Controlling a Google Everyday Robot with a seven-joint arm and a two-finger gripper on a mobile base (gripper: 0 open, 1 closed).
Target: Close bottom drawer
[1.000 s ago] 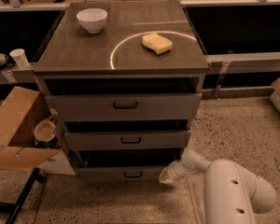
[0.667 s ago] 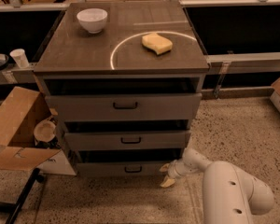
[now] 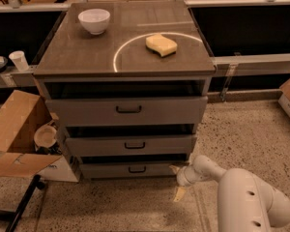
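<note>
The cabinet has three grey-brown drawers, all standing slightly out. The bottom drawer (image 3: 135, 169) is the lowest, with a short front panel and a small dark bar handle. It sticks out only a little, with a dark gap above its front. My gripper (image 3: 177, 181) is at floor level by the right end of that front panel. Its fingers are spread open: the upper fingertip (image 3: 174, 169) is by the panel's right corner and the lower one (image 3: 179, 194) hangs over the floor. It holds nothing.
The middle drawer (image 3: 130, 145) and top drawer (image 3: 128, 110) sit above. A white bowl (image 3: 94, 21) and a yellow sponge (image 3: 161, 45) lie on the cabinet top. An open cardboard box (image 3: 14, 129) stands to the left, with a dark bar (image 3: 19, 209) on the floor beside it.
The bottom drawer's front has moved back toward the cabinet, so it sticks out less. My gripper has stayed about where it was, at the right end.
</note>
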